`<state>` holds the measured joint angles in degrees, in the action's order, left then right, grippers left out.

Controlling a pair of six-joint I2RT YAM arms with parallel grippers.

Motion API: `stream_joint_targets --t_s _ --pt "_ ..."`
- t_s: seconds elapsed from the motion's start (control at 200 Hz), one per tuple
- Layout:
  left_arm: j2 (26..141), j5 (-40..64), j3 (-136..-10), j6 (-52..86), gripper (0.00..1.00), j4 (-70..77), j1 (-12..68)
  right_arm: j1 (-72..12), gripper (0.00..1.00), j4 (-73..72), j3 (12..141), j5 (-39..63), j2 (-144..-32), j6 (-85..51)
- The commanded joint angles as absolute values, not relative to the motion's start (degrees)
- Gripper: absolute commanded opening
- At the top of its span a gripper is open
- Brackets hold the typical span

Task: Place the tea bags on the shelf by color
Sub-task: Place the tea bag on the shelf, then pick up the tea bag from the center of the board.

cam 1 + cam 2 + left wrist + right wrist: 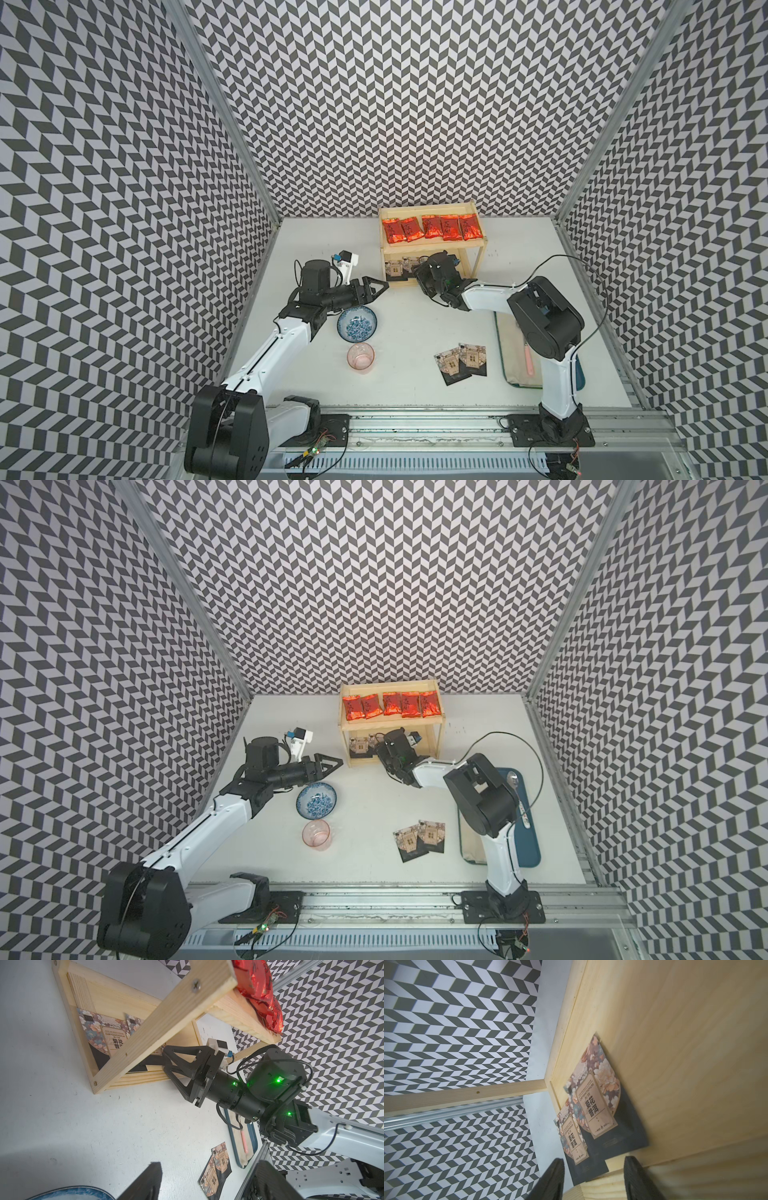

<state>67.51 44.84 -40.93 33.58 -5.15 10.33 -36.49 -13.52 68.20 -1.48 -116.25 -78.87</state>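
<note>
The right gripper has its jaws apart with nothing between them. It pokes into the lower tier of the shelf, just short of two black tea bags that overlap by that board's left end. The left gripper is likewise spread and empty, and hovers off the shelf's left front corner. Five red tea bags line the top board (side by side). Two black packets overlap near the desk's front edge.
</note>
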Motion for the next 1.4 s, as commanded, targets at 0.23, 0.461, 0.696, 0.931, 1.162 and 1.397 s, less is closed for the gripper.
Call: stream_joint_targets --t_s 0.23,0.461,0.696,0.931,1.162,1.397 --pt "66.9 45.5 -40.2 33.5 0.77 -3.7 9.3 -38.5 0.51 -5.6 67.1 -2.7 -112.0 -72.0" --pt "65.8 43.7 -40.1 32.7 0.77 -4.6 9.5 -43.5 0.49 -4.5 60.6 -6.3 -102.8 -60.3" --pt "63.5 37.8 -39.0 32.8 0.78 -6.5 15.5 -50.3 0.45 0.9 44.5 -5.9 -88.3 -45.0" --pt "65.0 31.5 -37.6 34.4 0.8 -6.4 27.0 -59.5 0.43 0.3 26.3 -8.3 -72.0 -37.8" --pt "69.3 30.4 -38.9 33.4 0.8 -6.6 32.6 -61.1 0.36 0.7 20.1 -8.6 -63.7 -38.1" --pt "75.2 31.3 -41.2 30.4 0.8 -9.6 36.8 -61.3 0.33 -0.9 15.5 -7.0 -60.2 -40.2"
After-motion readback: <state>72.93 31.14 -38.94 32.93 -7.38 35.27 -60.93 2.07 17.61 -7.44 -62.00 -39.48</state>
